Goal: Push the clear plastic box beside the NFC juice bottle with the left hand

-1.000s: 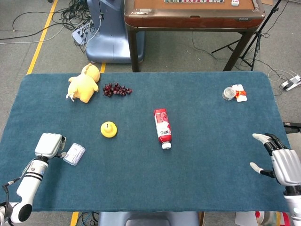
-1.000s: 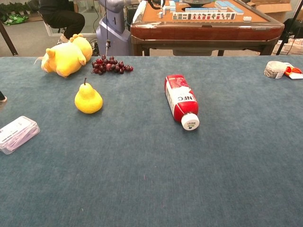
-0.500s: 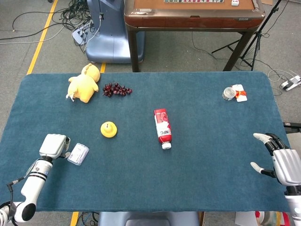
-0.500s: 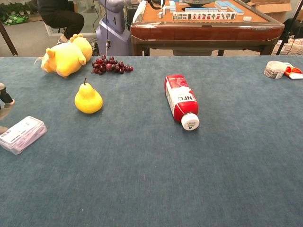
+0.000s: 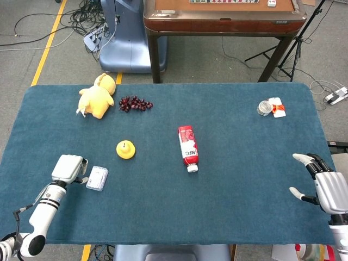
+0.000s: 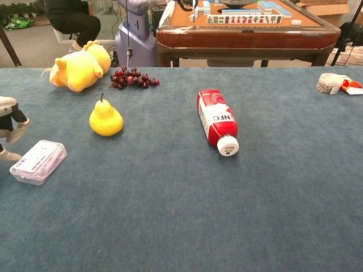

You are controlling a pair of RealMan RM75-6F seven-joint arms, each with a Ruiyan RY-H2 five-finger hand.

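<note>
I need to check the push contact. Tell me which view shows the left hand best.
Head view: the whole left hand shows, right beside the clear plastic box. Chest view catches only its fingers at the frame's left edge.

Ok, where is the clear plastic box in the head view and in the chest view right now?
Head view: the clear plastic box lies lower left on the table, just right of the left hand.
Chest view: the box sits at the far left edge, below and left of the yellow pear.
Shared landmark: the pear, between the box and the NFC juice bottle.
</note>
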